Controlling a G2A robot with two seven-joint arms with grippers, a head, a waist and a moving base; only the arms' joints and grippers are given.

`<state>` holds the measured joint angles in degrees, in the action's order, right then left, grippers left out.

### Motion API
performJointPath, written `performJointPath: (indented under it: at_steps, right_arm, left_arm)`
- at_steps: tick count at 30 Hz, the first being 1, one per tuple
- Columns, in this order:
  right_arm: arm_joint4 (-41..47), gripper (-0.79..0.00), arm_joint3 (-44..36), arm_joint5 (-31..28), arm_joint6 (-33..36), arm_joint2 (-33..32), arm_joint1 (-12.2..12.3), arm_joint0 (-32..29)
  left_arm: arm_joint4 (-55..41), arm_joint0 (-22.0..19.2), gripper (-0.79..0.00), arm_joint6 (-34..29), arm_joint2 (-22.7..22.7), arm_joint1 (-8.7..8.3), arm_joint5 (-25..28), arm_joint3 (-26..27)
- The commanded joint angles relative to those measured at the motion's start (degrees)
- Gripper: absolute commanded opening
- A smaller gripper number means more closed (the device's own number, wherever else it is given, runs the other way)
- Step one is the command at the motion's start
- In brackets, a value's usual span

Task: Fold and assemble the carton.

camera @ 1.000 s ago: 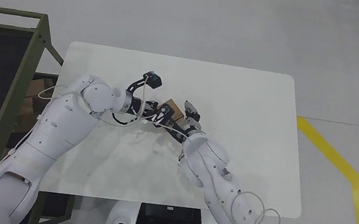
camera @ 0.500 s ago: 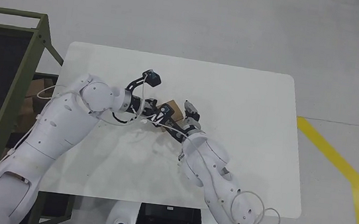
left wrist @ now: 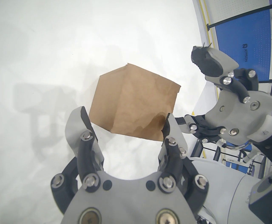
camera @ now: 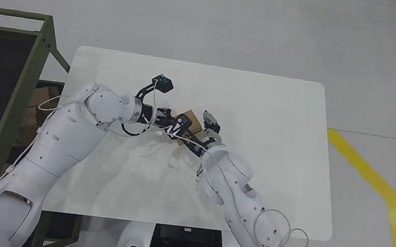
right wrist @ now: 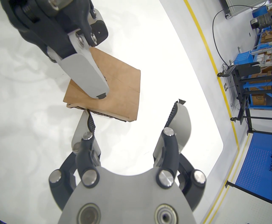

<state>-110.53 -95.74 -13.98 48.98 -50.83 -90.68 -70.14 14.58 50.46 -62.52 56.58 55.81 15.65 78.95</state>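
Observation:
A partly assembled, box-shaped brown carton [camera: 194, 116] lies near the middle of the white table [camera: 280, 111]. In the left wrist view the carton [left wrist: 131, 106] sits just beyond my open left gripper [left wrist: 125, 121], and one fingertip [left wrist: 166, 125] rests on its stained corner. My left gripper [camera: 176, 125] comes at it from the left side. In the right wrist view the carton [right wrist: 123, 89] has that left finger [right wrist: 89, 78] pressing on its top. My right gripper [right wrist: 133, 115] is open, with one fingertip [right wrist: 90, 121] at the carton's near edge. The right gripper [left wrist: 212, 89] also stands open beside the carton.
A green metal frame [camera: 22, 52] with cardboard pieces [camera: 39, 102] stands off the table's left edge. A yellow line [camera: 372, 180] runs along the floor on the right. The right half of the table is bare white surface.
The left arm's wrist has shifted slightly toward the far left. The carton and the right arm stay where they were.

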Motion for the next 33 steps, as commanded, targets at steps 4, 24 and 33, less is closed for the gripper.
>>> performJointPath:
  at_steps: [4,24,33]
  right_arm:
    - [-0.1,-0.228,-0.2,0.2,-0.2,0.1,-0.1,-0.1]
    - [-0.3,-0.222,-0.3,0.4,-0.4,0.0,-0.3,-0.3]
    - [-0.8,-0.215,-1.2,0.2,-1.1,-0.5,-0.1,-1.2]
  left_arm:
    - [-0.5,-0.5,-0.197,-0.2,-0.4,0.19,0.5,-0.7]
    - [-1.3,-1.0,-0.249,-0.7,-0.8,0.42,1.4,-1.8]
    - [-1.2,-1.0,-0.256,-0.5,-0.9,0.47,1.3,-1.8]
